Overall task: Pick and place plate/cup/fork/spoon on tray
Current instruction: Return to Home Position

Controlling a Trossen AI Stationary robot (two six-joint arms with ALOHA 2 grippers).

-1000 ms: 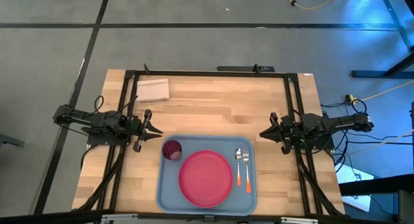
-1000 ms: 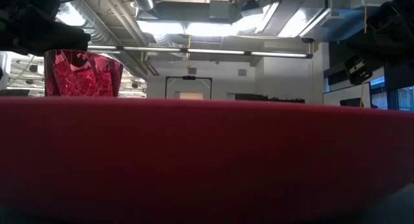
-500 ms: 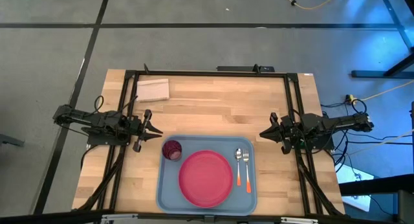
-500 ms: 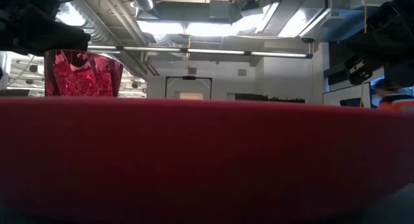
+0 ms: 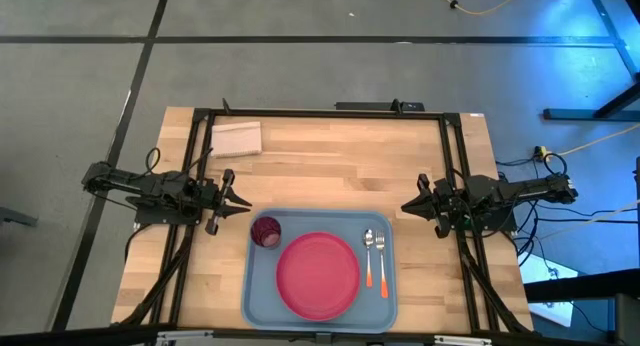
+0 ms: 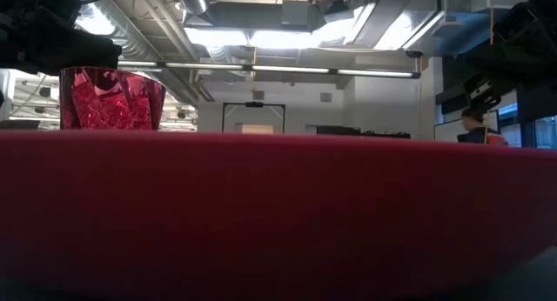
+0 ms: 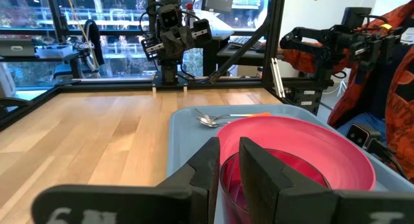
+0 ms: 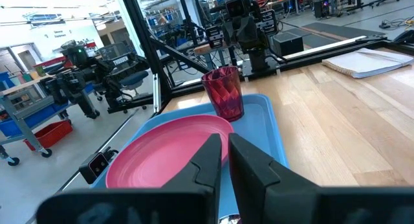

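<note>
Off-tray clutter: one pale paper pad (image 5: pixel 237 138) at the far-left corner of the wooden surface (image 5: pixel 330 171), well apart from everything. Black frame rails run along both sides and the far edge. Nothing sits between either arm and the tray.

Tray (image 5: pixel 260 291) sits at the near edge, centred. Plate (image 5: pixel 318 275) flat in its middle. Cup (image 5: pixel 265 231) upright in the tray's far-left corner, just beside the plate rim. Spoon (image 5: pixel 368 256) and fork (image 5: pixel 380 258) lie side by side along the tray's right side, heads toward the far edge, orange handles toward the near edge, spoon nearer the plate.

Left pincer (image 5: pixel 238 207): arm low and horizontal from the left edge, tips pointing right at the cup, just short of the tray's left rim, holding nothing, fingers pressed nearly together. Right pincer (image 5: pixel 408 207): mirrored pose from the right edge, tips just off the tray's far-right corner, also nearly closed and empty.

Left wrist view looks past the narrow finger gap at cup, plate and cutlery (image 7: pixel 213 119); a person's orange sleeve (image 7: pixel 394 68) shows beyond the surface. Right wrist view shows the cup (image 8: pixel 223 93) standing behind the plate (image 8: pixel 162 156). Low view is about half filled by the plate edge (image 6: pixel 278 214), with the cup (image 6: pixel 111 99) above it at left and a person (image 6: pixel 477 127) far back in the room.
</note>
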